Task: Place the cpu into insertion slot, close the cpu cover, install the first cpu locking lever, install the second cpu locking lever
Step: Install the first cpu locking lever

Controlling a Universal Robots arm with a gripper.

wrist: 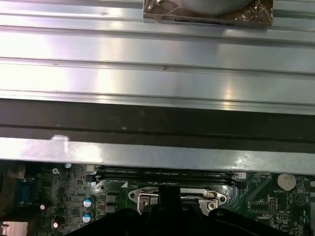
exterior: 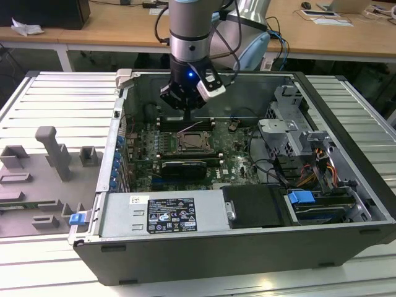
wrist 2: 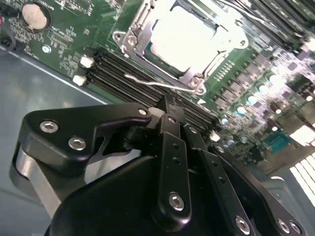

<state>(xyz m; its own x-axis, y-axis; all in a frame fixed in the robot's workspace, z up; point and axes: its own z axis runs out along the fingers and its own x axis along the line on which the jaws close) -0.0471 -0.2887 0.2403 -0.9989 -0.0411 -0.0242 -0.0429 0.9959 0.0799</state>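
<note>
At the exterior view's left, grey plastic holders (exterior: 55,158) stand on the ribbed metal table (exterior: 62,99). Just beside them lies an open computer case (exterior: 247,247). A blue latch (exterior: 77,218) sits at the case's near left corner. A power supply (exterior: 164,213) with a white label runs along the near wall.

Toward the middle, the arm (exterior: 189,25) comes down from above. The gripper (exterior: 187,106) hangs inside the case over the green board (exterior: 139,145), just behind the socket (exterior: 181,143). In the second wrist view its fingers (wrist 2: 172,132) are drawn tight together, with nothing seen between them. Their tips are near a thin wire lever (wrist 2: 157,84) that stands raised from the socket's corner, its free end angled out over the long memory slots (wrist 2: 123,69). Whether the tips touch the lever cannot be told.

The chip (wrist 2: 189,37) sits in the socket with its pale face glaring under the light. The cover (wrist 2: 209,64) lies flat around it, and the chip shows through its window. A coin battery (wrist 2: 35,14) sits on the board, well apart from the socket.

At the exterior view's right, a grey drive cage (exterior: 291,117) stands against the case wall. A bundle of cables (exterior: 322,164) and a blue tab (exterior: 302,198) lie below it.
</note>
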